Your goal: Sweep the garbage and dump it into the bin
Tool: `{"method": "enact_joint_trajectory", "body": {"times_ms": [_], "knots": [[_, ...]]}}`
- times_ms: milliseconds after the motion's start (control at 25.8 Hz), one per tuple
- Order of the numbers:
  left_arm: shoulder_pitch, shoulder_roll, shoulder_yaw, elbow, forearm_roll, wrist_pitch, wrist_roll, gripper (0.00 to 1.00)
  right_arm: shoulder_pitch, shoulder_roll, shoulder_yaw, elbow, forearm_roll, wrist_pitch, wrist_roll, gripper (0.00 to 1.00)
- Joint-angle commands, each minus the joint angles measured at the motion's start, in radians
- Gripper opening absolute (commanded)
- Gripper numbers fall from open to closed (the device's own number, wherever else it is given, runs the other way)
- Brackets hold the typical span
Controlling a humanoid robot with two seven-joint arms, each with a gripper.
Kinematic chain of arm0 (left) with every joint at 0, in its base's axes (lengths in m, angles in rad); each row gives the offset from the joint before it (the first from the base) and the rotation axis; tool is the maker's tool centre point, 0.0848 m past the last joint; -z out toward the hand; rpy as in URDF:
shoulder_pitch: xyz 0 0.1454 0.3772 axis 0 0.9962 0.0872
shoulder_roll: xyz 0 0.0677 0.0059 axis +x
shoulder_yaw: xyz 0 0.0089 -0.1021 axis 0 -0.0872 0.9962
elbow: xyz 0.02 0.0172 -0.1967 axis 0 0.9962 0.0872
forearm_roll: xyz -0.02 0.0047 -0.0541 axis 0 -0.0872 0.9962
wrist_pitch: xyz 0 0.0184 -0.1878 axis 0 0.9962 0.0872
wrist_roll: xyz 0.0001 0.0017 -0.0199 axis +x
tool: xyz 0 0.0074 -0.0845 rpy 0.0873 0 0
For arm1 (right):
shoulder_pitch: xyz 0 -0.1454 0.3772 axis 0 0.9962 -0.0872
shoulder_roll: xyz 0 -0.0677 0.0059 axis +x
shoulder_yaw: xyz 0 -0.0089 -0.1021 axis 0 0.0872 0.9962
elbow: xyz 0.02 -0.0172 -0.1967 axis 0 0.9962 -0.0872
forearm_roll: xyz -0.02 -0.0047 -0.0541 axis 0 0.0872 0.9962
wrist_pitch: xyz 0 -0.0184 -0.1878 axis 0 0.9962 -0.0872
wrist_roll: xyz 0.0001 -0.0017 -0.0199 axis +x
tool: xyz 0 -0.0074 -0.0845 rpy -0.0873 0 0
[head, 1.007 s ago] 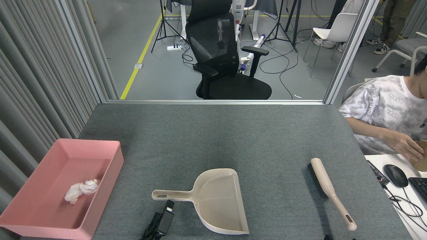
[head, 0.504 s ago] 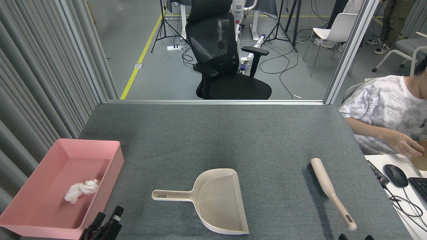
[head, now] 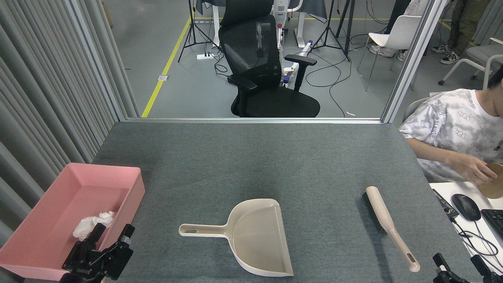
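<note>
- My left gripper point(head: 112, 232) is black, low at the left of the view, over the near right corner of the large shallow pink plastic bin point(head: 23, 239); its two fingers stand well apart and hold nothing
- My right gripper point(head: 458, 261) shows only as two black fingertips at the bottom right edge, spread apart with nothing between them
- The garbage, a small crumpled wad of white tissue paper point(head: 90, 225), lies inside the bin on its floor, just beyond my left gripper's far finger
- The beige plastic dustpan with a long handle point(head: 255, 236) lies flat on the grey felt table point(head: 251, 157), handle pointing left, nothing in its pan
- The beige hand brush with dark bristles point(head: 387, 224) lies on the table well to the right of the dustpan
- A person in a patterned white shirt point(head: 456, 129) sits at the right, beside the table
</note>
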Motion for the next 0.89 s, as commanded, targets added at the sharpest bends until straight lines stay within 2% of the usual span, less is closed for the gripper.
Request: {"method": "enact_joint_trajectory", "body": {"times_ms": [0,116,194,349,465,620,852], "knots": [[-0.034,-0.002,0.0,-0.006,-0.106,0.031,0.019,1.0,-0.037,0.013,0.009,-0.016,0.0,0.059,0.055,0.99],[-0.045,-0.016,0.0,-0.007,-0.271,0.087,0.049,1.0,-0.041,0.021,0.04,-0.03,0.009,0.059,0.095,0.99],[-0.055,-0.029,0.0,-0.01,-0.326,0.108,0.045,1.0,-0.044,0.018,0.086,-0.033,0.015,0.071,0.098,0.99],[-0.057,-0.034,0.0,-0.01,-0.347,0.159,0.045,1.0,-0.057,0.011,0.132,-0.045,0.066,0.136,0.099,0.99],[-0.054,-0.036,0.0,-0.01,-0.424,0.186,0.052,1.0,-0.078,0.021,0.185,-0.052,0.118,0.162,0.106,0.99],[-0.055,-0.046,-0.005,-0.009,-0.449,0.183,0.049,1.0,-0.08,0.027,0.233,-0.059,0.118,0.16,0.126,0.99],[-0.057,-0.048,-0.008,-0.003,-0.452,0.183,0.051,1.0,-0.067,0.114,0.242,-0.098,0.119,0.15,0.073,0.99]]}}
